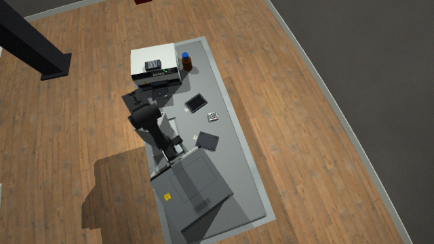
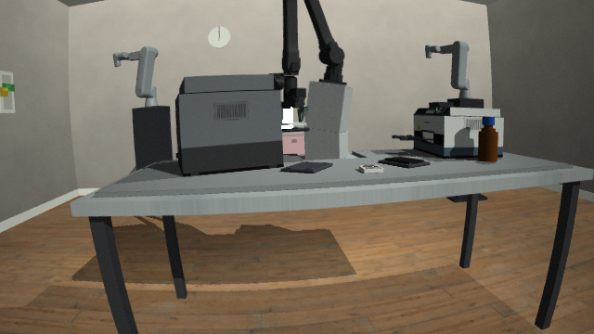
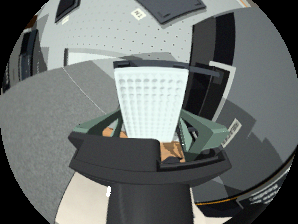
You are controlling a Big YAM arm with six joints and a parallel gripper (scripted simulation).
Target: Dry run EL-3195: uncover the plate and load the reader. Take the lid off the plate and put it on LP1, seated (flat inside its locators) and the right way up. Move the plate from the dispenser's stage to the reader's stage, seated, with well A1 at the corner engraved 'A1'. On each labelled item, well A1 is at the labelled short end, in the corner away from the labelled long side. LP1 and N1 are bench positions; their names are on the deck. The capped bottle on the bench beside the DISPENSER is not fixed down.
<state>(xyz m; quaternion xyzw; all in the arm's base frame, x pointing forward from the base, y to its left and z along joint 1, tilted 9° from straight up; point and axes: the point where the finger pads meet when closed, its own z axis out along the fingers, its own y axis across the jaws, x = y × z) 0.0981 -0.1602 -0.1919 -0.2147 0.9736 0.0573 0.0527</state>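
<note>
The white plate lies between my fingers, its wells facing up; A1 cannot be read. My gripper points down at the reader's front, with a finger against each long side of the plate. In the exterior view the plate is at or just above the reader's dark stage; contact and seating cannot be told. The reader is the big grey box. LP1 shows a black rectangle with a paler rim; I cannot make out the lid. The dispenser's stage shows no plate.
The white dispenser stands at the other end, the brown bottle upright beside it. N1 lies close to the reader. A small white item lies between N1 and LP1.
</note>
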